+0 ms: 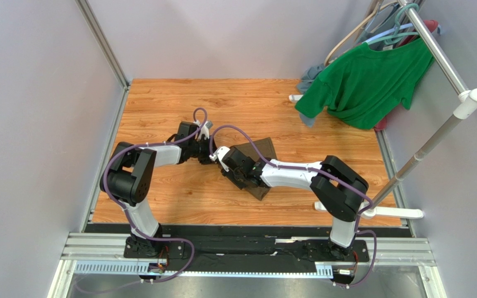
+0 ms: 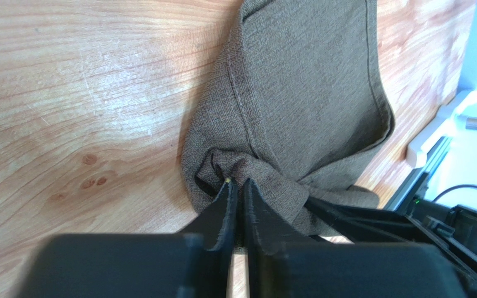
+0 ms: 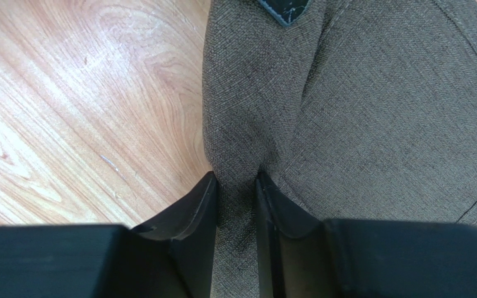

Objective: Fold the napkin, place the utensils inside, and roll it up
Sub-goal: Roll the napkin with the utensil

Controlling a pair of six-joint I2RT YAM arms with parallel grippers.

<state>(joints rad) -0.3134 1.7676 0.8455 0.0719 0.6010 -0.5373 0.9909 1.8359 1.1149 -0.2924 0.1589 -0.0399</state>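
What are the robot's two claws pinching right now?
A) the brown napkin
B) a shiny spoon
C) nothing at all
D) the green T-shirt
A: the left claw and the right claw each have a fold of the brown napkin squeezed between their fingers, while the green T-shirt hangs well apart from both.

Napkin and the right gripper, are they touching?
Touching. The right wrist view shows a fold of the napkin squeezed between the right gripper's two fingers, with no gap on either side.
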